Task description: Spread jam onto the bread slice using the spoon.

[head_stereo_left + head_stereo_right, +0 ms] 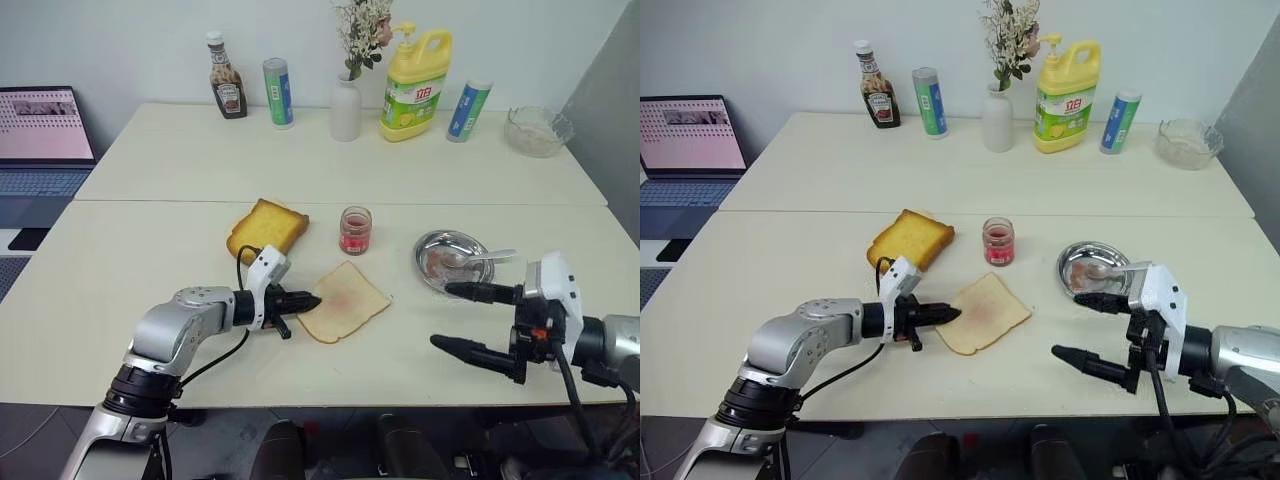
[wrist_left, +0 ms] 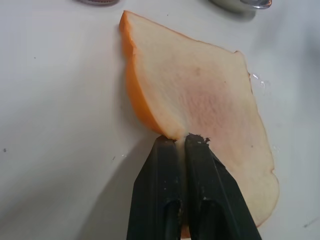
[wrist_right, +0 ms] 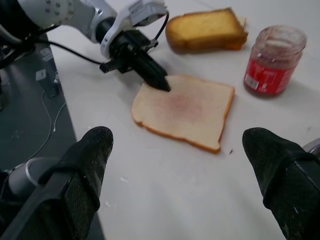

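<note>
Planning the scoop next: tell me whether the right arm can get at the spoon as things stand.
Probably yes. The spoon lies in the steel dish with its handle over the rim, just beyond the open right gripper, with nothing between them. The left gripper is away at the bread slice.

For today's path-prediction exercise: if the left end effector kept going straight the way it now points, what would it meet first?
The bread slice. The shut left end effector already has its tips at the slice's near corner, apparently touching, so it would push straight into the bread.
</note>
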{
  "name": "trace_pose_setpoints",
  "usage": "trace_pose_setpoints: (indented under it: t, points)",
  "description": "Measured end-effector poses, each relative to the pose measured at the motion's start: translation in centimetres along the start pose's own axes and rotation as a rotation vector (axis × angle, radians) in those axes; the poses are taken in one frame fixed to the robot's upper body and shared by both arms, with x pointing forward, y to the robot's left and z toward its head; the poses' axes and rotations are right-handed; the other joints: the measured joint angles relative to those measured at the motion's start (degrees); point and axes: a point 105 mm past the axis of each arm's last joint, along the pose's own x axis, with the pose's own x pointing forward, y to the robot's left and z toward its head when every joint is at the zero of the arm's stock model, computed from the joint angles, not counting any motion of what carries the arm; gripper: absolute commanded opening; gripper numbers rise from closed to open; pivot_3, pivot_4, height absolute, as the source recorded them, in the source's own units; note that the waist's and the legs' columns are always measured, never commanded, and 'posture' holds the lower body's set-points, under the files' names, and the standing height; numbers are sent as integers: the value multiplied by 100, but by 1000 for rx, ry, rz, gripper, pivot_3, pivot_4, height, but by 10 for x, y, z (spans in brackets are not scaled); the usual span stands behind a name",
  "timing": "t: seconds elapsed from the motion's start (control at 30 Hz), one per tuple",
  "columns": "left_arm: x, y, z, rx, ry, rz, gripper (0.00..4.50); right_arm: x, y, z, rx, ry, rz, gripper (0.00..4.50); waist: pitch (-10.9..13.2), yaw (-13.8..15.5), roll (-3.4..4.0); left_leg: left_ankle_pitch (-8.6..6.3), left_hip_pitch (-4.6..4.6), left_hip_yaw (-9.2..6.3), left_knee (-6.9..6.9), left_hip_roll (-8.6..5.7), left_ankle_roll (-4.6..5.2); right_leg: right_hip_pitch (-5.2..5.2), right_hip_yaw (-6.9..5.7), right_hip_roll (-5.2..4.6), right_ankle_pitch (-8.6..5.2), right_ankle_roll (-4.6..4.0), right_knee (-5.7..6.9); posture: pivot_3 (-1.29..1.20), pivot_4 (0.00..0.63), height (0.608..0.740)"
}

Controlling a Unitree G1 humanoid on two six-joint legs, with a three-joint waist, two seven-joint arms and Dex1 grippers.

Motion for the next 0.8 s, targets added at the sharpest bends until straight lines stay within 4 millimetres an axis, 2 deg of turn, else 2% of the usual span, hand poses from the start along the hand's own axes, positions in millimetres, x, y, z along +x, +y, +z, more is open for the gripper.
trace_pose_setpoints:
  t: [0.37,0.5,0.7,0.8]
  points:
    - [-6,0,-2,44,27,24,32,-1,1,-6,-10,38,7,4500,0,-4,0,0,0,0,0,1,0,0,0,0,-3,6,1,0,150,740]
    - [-7,-1,-3,89,40,37,1001,1,3,-6,-16,37,24,4500,0,-1,0,0,1,-1,0,1,0,0,-1,0,-4,6,1,0,150,740]
    - [-10,5,-2,149,40,97,2970,3,5,-6,-17,34,46,4500,0,3,-1,0,0,0,1,0,0,0,0,0,-3,5,0,0,150,740]
    - [-18,6,-3,211,64,124,3920,3,5,-6,-17,33,47,4500,0,-5,0,0,1,0,-1,2,0,0,0,0,-3,5,0,0,150,740]
